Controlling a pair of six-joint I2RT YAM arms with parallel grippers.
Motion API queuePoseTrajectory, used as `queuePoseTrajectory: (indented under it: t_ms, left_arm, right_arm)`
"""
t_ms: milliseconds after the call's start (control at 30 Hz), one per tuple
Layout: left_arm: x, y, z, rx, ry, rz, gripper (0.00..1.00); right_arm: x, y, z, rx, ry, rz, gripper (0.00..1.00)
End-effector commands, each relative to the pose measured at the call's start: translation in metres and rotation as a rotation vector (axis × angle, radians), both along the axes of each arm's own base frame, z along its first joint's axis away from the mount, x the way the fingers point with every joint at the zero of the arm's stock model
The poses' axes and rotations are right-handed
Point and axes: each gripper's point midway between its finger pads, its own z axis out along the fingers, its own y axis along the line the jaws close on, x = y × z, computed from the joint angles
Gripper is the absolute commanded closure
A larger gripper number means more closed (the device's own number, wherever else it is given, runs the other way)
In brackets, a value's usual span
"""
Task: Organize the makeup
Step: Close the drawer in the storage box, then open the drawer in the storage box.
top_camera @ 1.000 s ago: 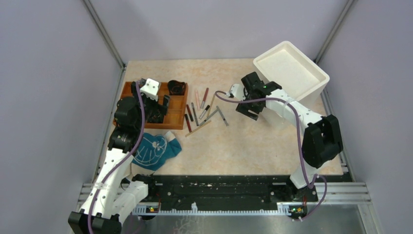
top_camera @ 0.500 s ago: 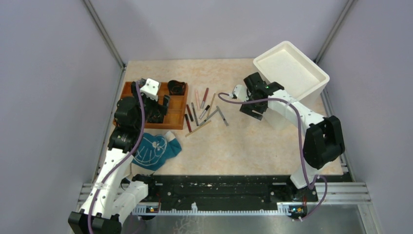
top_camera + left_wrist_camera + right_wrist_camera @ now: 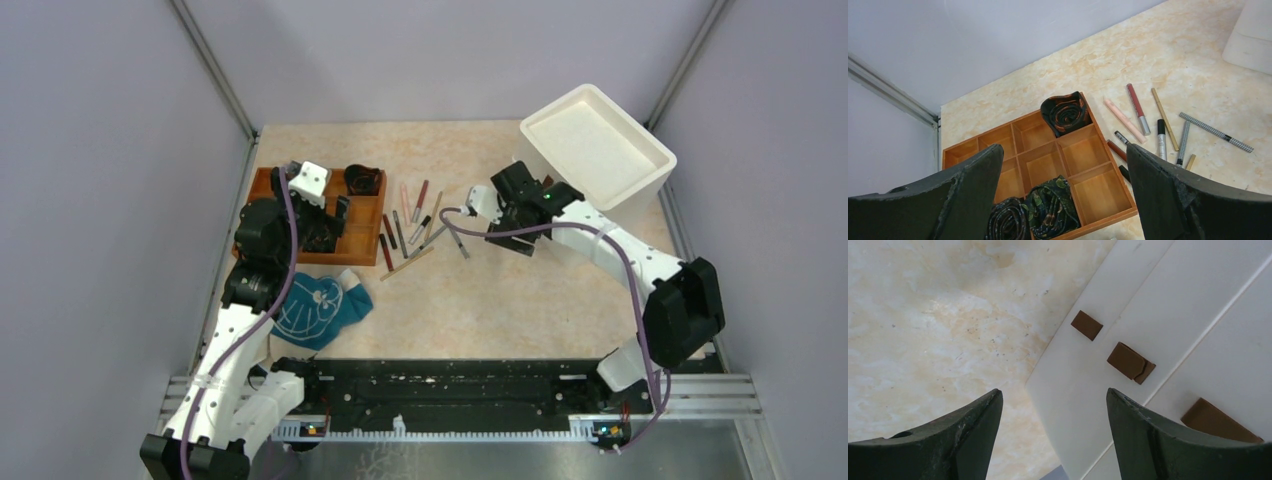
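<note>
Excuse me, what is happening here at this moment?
Two robot arms are set to organize makeup. The left gripper hangs open and empty over the brown wooden divided tray, where dark rolled cloths fill three compartments. The right gripper, also open and empty, is beside the white rectangular bin. The slim pencils and tubes lie loose on the beige table beside the tray; none is visibly in it.

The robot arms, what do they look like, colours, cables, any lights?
Both the left arm and right arm have white links with bulky black joints. A purple cable runs along each. A small green light glows near the right wrist. The left hand and right hand each have two broad, dark, matte, wedge-shaped fingers.
</note>
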Motion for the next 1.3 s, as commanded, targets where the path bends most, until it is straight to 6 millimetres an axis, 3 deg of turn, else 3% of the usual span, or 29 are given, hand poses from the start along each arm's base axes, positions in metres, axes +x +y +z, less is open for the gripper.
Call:
queuePoseTrajectory:
  t_ms: [0,267,367,467,600,767,1100,1133,1233,1267]
  left_arm:
    - [-0.003,-0.015,0.02,-0.024,-0.05,-0.088,0.01]
    - [-0.019,-0.071,0.004,-0.068,0.016,-0.431,0.01]
    - [-0.015,-0.08,-0.001,-0.079,0.038,-0.48,0.01]
    - [-0.008,-0.091,-0.007,-0.083,0.071,-0.526,0.01]
    - [0.007,-0.114,-0.013,-0.11,0.125,-0.589,0.01]
    - [0.033,-0.159,-0.005,-0.114,0.123,-0.654,0.01]
    - [0.048,-0.294,-0.025,-0.058,0.145,-0.874,0.01]
    - [0.051,-0.309,-0.034,-0.06,0.168,-0.893,0.01]
    - [0.06,-0.343,-0.036,-0.094,0.197,-0.926,0.01]
    - [0.063,-0.356,-0.028,-0.113,0.192,-0.937,0.01]
  right_arm:
    - [0.0,0.007,0.05,0.132,-0.147,-0.033,0.25]
    - [-0.009,0.008,0.129,0.361,-0.352,-0.047,0.23]
    - [-0.008,-0.006,0.162,0.432,-0.438,-0.089,0.2]
    - [-0.003,-0.029,0.181,0.455,-0.477,-0.145,0.16]
    - [0.005,-0.051,0.178,0.432,-0.463,-0.209,0.16]
    - [0.014,-0.061,0.173,0.431,-0.435,-0.246,0.18]
    - [0.023,-0.062,0.152,0.513,-0.364,-0.284,0.37]
    - [0.023,-0.064,0.15,0.519,-0.363,-0.296,0.39]
    - [0.025,-0.061,0.144,0.558,-0.35,-0.299,0.41]
    - [0.026,-0.061,0.143,0.568,-0.349,-0.304,0.41]
